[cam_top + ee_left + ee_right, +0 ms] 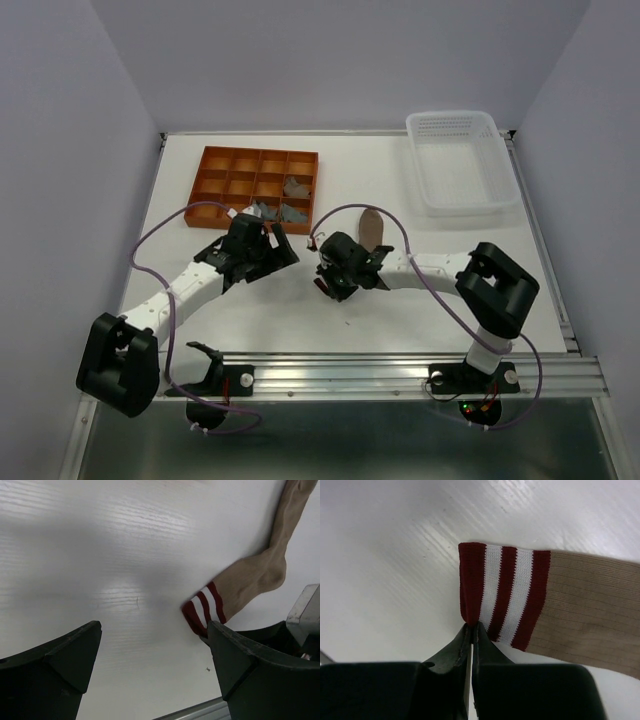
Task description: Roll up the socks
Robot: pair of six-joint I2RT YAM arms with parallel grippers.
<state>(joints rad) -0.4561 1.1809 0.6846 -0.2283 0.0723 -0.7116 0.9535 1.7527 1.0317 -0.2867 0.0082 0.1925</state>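
Sock [570, 605]: tan ribbed knit with a red-and-white striped cuff [500, 592], flat on the white table [400, 310] near mid-table, just ahead of the right arm. In the overhead view, foot end toward 12 o'clock, cuff end toward 7 o'clock and hidden there under the right wrist. In the right wrist view, cuff at 9 o'clock of the leg, leg running off to 3 o'clock. No fold or roll begun.

Handling, as a judgement: light, limp, thin. No stiffness to hold a shape. Likely to drag and bunch on the smooth table rather than slide cleanly. Nothing fragile. Best hold probably the cuff edge: denser-looking knit there, with an open rim for a lip. A corner nip alone likely to twist the cloth, so a second hold across the cuff worth having before rolling toward the foot.

Right pincer [471, 627]: clenched, tips meeting right at the cuff's 7 o'clock corner, touching the red band. Cloth caught between the tips.

Left pincer [154, 630]: released, spread wide, low over the table at 9 o'clock of the cuff. Near it, no contact evident, nothing held.

Farther out: orange compartment tray [255, 185] at 10 o'clock of the sock, with grey socks [293, 187] in the cells toward its 4 o'clock corner. White mesh basket [460, 160] at 1 o'clock, well apart.
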